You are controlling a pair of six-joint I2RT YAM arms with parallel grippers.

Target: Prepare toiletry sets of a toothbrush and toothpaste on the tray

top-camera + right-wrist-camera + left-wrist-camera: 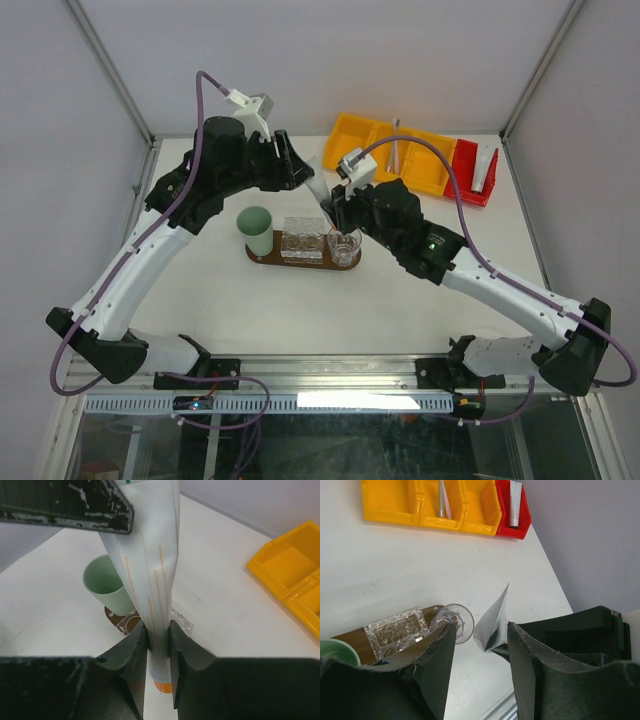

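Observation:
A white toothpaste tube with an orange cap stands cap-down, and my right gripper is shut on its lower part, above the tray's right end. Its flat crimped end lies between the fingers of my left gripper, close to the right finger, with a gap on the other side; that gripper is open. From above, the tube spans the left gripper and the right gripper. The dark-brown tray lies below them. A toothbrush and another tube rest in the bins.
On the tray stand a mint-green cup, a ribbed rectangular glass dish and a round clear glass. A yellow divided bin and a small red bin sit at the back right.

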